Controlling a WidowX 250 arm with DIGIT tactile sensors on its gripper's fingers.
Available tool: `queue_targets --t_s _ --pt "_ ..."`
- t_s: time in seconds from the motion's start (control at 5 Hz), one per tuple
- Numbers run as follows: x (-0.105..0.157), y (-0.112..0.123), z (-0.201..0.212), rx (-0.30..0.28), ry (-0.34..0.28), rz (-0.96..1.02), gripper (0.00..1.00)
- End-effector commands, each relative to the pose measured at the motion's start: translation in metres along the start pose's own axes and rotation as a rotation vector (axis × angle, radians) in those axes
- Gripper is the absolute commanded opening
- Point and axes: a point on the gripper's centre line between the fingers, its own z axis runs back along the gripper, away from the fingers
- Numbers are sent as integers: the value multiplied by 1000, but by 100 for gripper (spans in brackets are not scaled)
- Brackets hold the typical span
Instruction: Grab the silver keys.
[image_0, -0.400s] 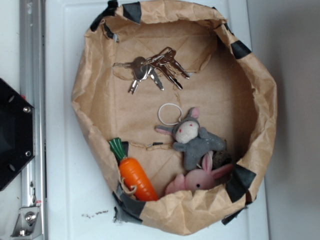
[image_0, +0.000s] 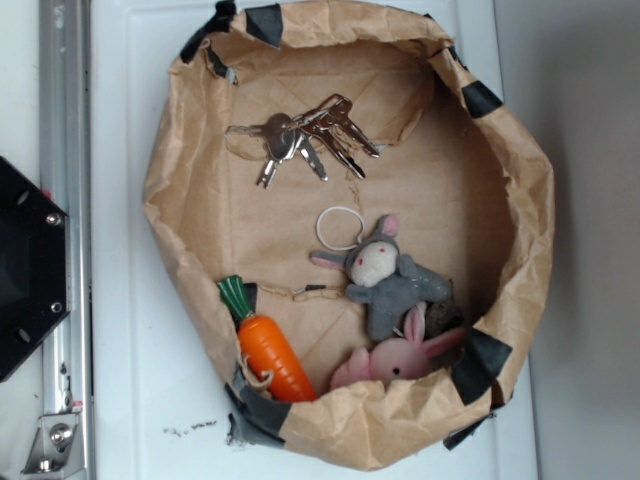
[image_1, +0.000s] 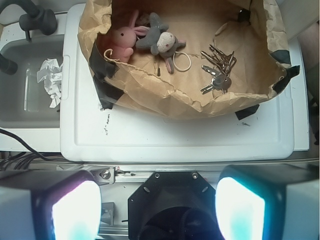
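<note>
End effector (image_1: 157, 212) is hanging back at the frame's bottom, fingers apart, empty. Silver keys (image_0: 305, 140) are lying upper-centre; best descending over the ring, avoiding the white loop (image_0: 339, 227).

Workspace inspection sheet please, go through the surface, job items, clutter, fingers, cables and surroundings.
Surface: white tray carrying a brown paper bin patched with black tape.
Job's things: silver keys lying flat on the bin floor, untouched, apart from the toys.
Clutter: white loop beside a grey plush bunny; pink plush bunny; toy carrot against the bin wall.
Fingers: gripper outside the bin, open, holding nothing.
Cables: black cable beside the tray.
Surroundings: crumpled paper in a grey tub; metal rail along the tray.
</note>
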Motion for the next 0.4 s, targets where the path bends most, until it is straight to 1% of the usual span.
queue_targets --t_s 0.0,0.2 --pt "93 6 -39 74 22 344 100" --pt "121 29 -59 128 -16 450 100"
